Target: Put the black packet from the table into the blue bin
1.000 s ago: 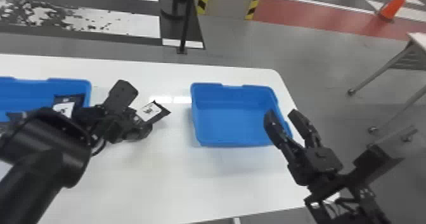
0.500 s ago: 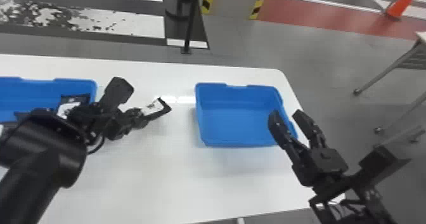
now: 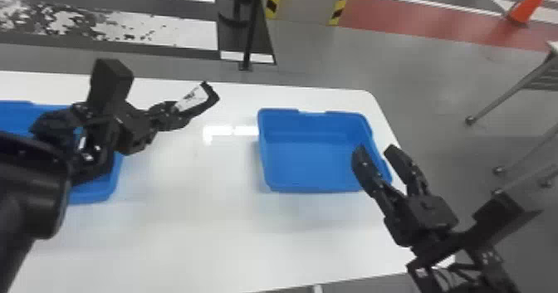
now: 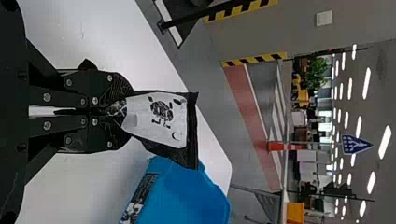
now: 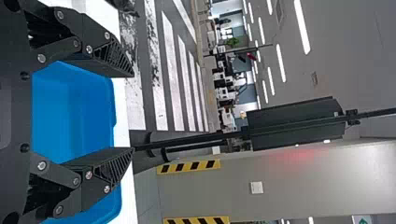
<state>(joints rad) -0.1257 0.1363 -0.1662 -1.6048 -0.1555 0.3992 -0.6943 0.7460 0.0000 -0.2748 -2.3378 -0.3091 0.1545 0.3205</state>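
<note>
Left hand (image 4: 122,108) grasping black packet (image 4: 161,122) | just raised it, so carrying can start | blue bin (image 3: 307,161) rightward | right hand (image 3: 374,148) released

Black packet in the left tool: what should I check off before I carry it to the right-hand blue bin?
1. Packet gripped: ok. The left tool is shut on one end of the black packet.
2. Grip firm enough to carry: cannot tell.
3. Packet over the right-hand blue bin: not ok. In the head view it is left of that bin.
4. Right tool away from the bin: not ok. Its open fingers overlap the bin's right side in the head view.
5. Height over that rim: cannot tell.
</note>
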